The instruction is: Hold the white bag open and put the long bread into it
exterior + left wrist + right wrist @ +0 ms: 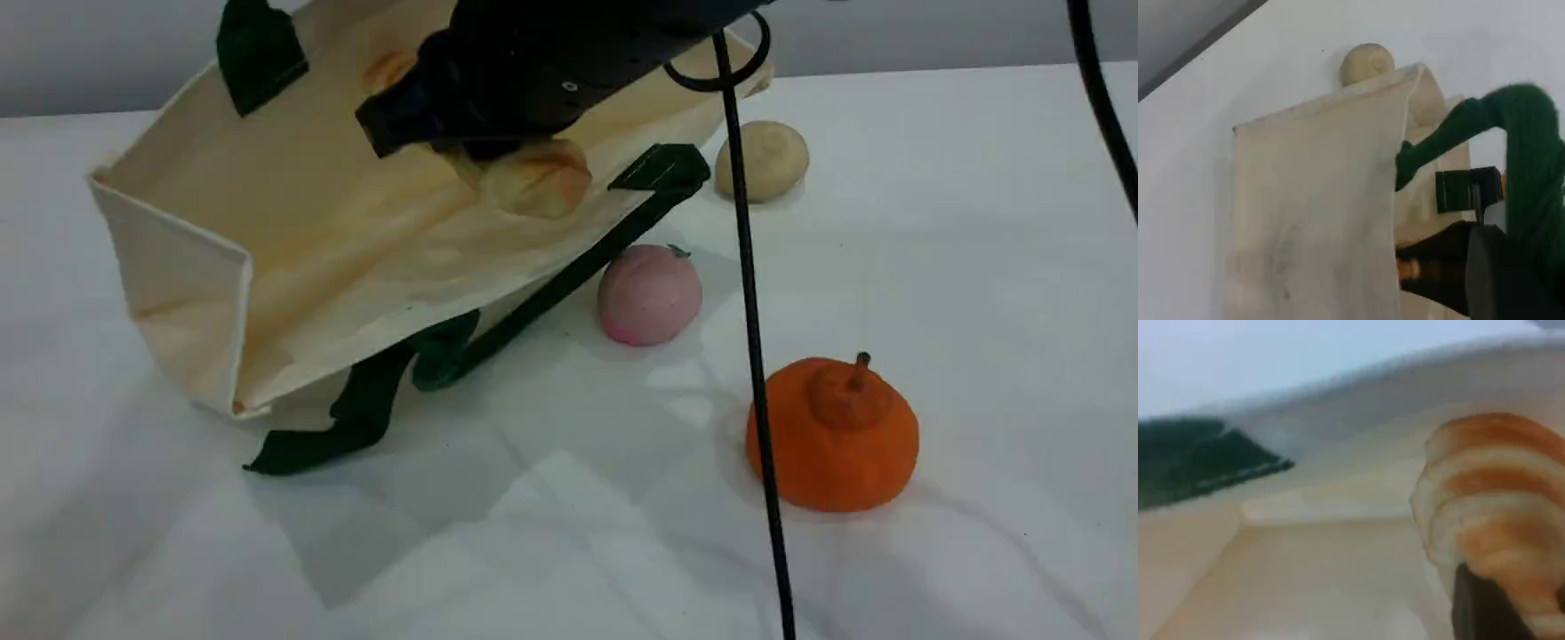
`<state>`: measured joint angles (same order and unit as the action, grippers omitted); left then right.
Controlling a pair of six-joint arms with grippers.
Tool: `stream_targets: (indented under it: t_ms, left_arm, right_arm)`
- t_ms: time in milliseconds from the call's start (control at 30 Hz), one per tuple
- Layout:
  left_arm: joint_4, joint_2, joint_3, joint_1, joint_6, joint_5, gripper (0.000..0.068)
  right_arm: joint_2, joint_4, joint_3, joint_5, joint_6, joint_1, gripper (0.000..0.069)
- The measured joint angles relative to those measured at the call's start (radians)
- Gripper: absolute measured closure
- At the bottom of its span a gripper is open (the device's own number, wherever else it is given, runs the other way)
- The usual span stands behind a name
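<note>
With the right claw, pinches the bread, just inside the open mouth of the bag. With the left claw, pinches the bag's top handle, up off the table. Just beside the bag, a pink ball and a bun; well apart from it, a pumpkin.

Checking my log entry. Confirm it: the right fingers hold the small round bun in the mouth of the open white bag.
Wrong object. The right fingers hold the long bread in the mouth of the open white bag, as the right wrist view shows. The small round bun lies outside it.
</note>
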<state>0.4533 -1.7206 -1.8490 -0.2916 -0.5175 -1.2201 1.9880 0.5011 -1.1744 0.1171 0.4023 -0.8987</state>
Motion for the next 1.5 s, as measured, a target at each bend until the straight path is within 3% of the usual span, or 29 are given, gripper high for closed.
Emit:
stream_targets:
  t_ms: [400, 500, 600, 767, 867, 1500]
  left_arm:
    - [-0.005, 0.000, 0.000, 0.000, 0.001, -0.001, 0.0596]
    - [-0.005, -0.001, 0.000, 0.000, 0.002, -0.001, 0.0596]
    - [-0.005, -0.001, 0.000, 0.000, 0.002, -0.001, 0.0596]
    - [-0.005, -0.001, 0.000, 0.000, 0.002, -0.004, 0.0596]
    - [-0.007, -0.001, 0.000, 0.000, 0.002, -0.004, 0.0596]
    - [-0.063, -0.001, 0.000, -0.001, 0.003, -0.001, 0.0596]
  right_arm:
    - [0.000, -0.003, 0.000, 0.002, -0.026, 0.000, 0.0568]
    - [0.000, -0.003, 0.000, 0.001, -0.026, 0.000, 0.0535]
    - [0.000, -0.003, 0.000, 0.001, -0.026, 0.000, 0.0435]
    - [-0.006, -0.003, 0.000, -0.005, -0.024, 0.000, 0.0209]
    - [-0.033, -0.007, 0.000, -0.045, -0.015, 0.001, 0.0154]
    - [-0.091, -0.026, 0.009, -0.342, -0.003, 0.016, 0.0191]
